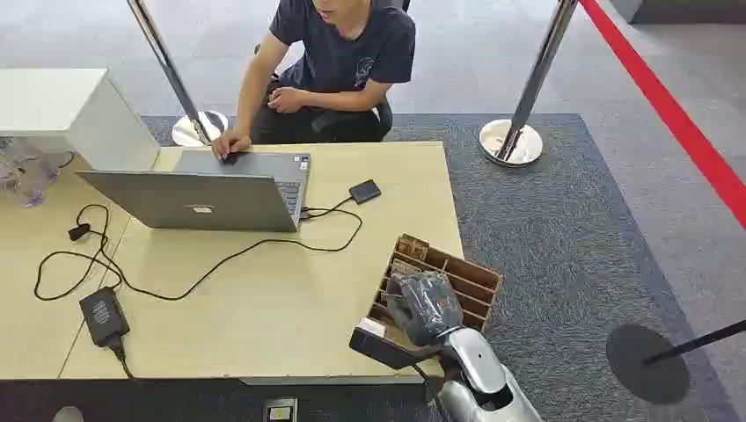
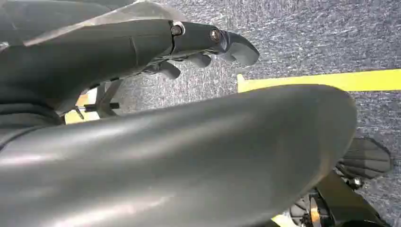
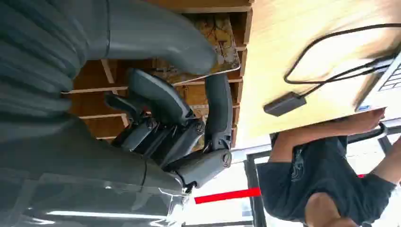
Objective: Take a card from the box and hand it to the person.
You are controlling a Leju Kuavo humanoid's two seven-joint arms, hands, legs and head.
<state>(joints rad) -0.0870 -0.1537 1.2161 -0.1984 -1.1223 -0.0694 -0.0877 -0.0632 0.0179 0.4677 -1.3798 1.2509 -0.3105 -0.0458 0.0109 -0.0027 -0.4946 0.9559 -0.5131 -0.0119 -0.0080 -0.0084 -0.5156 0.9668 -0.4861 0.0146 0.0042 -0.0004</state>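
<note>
Head view: the right hand (image 1: 425, 305) is lowered into the slotted box (image 1: 466, 280) at the table's (image 1: 264, 325) near right corner; the person (image 1: 339, 61) is seated at the far side, at a laptop (image 1: 207, 195).

Left wrist view: the left hand (image 2: 198, 45) is seen above carpet, fingers loosely curled, nothing held.

Right wrist view: a card (image 3: 215, 45) is pinched between thumb and a finger, still over the box's slots. The pick appears made; lifting clear and handover remain.
</note>
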